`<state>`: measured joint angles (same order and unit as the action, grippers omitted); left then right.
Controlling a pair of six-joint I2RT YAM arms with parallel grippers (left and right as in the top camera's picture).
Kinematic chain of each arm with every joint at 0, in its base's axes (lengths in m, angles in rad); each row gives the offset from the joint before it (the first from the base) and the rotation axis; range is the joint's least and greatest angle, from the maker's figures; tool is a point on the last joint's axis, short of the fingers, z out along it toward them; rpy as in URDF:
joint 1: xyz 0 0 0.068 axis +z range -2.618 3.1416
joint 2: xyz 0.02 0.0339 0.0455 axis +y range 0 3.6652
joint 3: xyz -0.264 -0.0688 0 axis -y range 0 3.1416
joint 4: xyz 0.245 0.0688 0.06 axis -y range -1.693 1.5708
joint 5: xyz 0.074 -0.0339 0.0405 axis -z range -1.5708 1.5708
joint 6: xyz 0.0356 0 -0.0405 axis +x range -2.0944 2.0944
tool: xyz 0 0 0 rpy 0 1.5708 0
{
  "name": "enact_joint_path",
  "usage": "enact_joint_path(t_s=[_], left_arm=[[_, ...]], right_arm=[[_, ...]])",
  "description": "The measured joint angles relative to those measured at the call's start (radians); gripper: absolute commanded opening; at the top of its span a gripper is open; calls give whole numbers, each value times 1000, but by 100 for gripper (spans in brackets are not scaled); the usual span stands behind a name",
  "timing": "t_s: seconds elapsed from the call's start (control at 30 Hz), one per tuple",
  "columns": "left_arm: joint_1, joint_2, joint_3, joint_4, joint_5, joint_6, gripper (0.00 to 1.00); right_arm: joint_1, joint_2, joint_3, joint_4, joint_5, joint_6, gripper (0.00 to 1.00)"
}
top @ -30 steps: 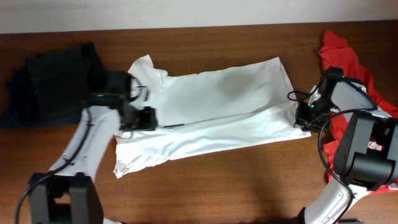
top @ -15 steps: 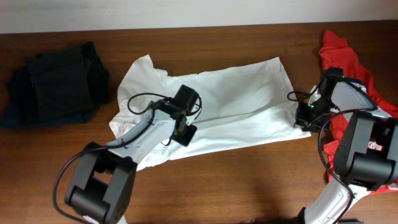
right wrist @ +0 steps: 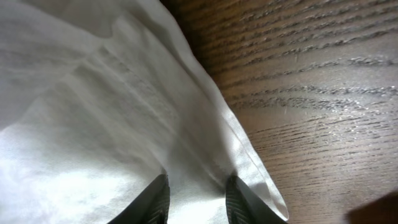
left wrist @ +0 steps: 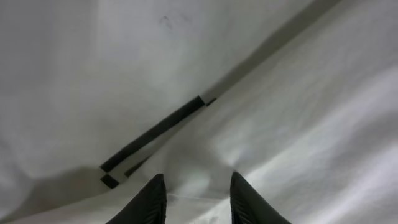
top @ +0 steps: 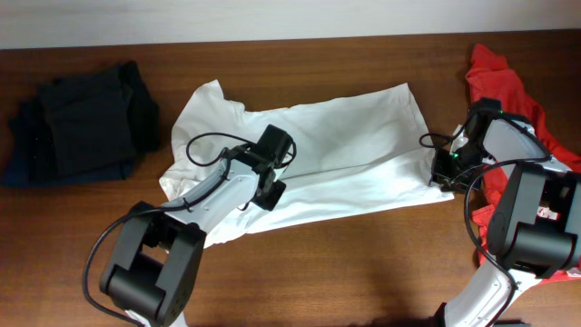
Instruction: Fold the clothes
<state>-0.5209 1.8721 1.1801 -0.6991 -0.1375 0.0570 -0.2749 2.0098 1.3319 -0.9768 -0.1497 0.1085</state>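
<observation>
White T-shirt lies spread across the middle of the table, with both grippers on it.
Left gripper sits on the shirt's lower-left portion, jaws narrowed but still part open over the white cloth. Right gripper is at the shirt's lower-right corner, jaws likewise part open over the hem where it meets bare wood. Red T-shirt lies bunched at the right edge; dark clothes are piled upper left.
</observation>
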Motion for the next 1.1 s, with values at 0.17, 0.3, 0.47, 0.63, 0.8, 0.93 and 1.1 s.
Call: enact_joint_path(t_s=[0.17, 0.3, 0.47, 0.63, 0.8, 0.93, 1.1], left_arm=[[-10, 2, 0, -18, 14, 0, 34], [-17, 2, 0, -22, 18, 0, 34], [-17, 2, 0, -21, 17, 5, 15], [-17, 10, 0, -11, 18, 3, 6], [-17, 28, 0, -11, 18, 4, 0], [-17, 28, 2, -19, -10, 3, 0], [-5, 28, 121, -20, -66, 3, 0]], right_arm=[[0, 0, 0, 0, 8, 0, 34], [0, 0, 0, 0, 11, -1, 34], [0, 0, 0, 0, 11, -1, 34], [0, 0, 0, 0, 11, 0, 34], [0, 0, 0, 0, 11, 0, 34], [0, 0, 0, 0, 11, 0, 34], [0, 0, 0, 0, 12, 0, 35]])
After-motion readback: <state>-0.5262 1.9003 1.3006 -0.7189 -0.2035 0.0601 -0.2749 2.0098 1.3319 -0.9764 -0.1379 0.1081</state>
